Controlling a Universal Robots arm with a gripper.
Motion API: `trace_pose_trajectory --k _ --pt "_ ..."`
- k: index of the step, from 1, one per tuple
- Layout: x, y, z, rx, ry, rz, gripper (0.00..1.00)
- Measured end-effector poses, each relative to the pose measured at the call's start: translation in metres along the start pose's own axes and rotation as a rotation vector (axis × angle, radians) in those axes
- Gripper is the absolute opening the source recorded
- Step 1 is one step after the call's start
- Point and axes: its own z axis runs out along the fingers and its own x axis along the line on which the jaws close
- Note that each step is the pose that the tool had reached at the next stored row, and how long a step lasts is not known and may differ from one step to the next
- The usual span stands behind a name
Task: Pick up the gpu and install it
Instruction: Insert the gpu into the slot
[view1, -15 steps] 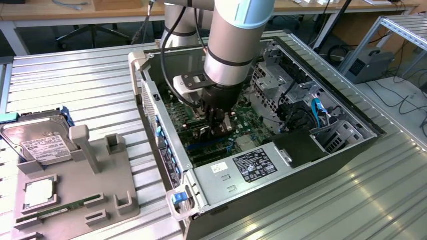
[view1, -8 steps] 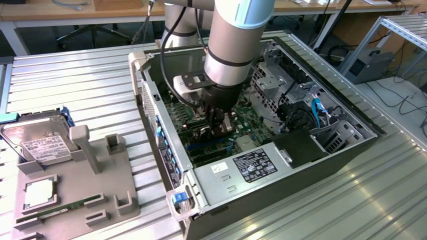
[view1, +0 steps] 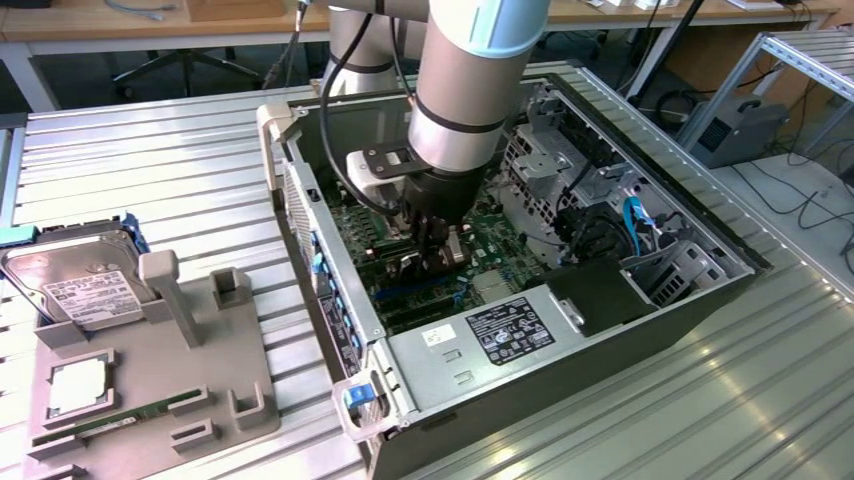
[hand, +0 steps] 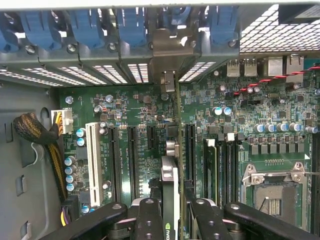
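1. on the ribbed metal bench (view1: 160, 170) lies an open computer case (view1: 694, 300), side panel off and inside facing up. a grey parts holder (view1: 214, 390) carrying a hard drive (view1: 87, 285) sits well apart, toward the exterior view's left.
2. arm (view1: 461, 90) reaches down into the case, over the middle of the motherboard (hand: 135, 110).
3. gpu (hand: 170, 182) is inside the case, held edge-on over the board and running parallel to the expansion slots (hand: 134, 150). its silver bracket (hand: 169, 47) sits at the slotted rear wall.
4. hand (hand: 172, 212) is closed on the gpu, with one finger on each face of the card.
5. finding: pick-up is judged complete, since the card is off the holder and in the grip.
6. finding: installation is under way but not confirmed. whether the card's edge sits in a slot cannot be told, and the card is not yet released.
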Motion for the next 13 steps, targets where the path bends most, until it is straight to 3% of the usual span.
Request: trace_pose_trajectory --k 13 --pt "0.0001 0.0 0.001 0.0013 0.0001 0.005 0.27"
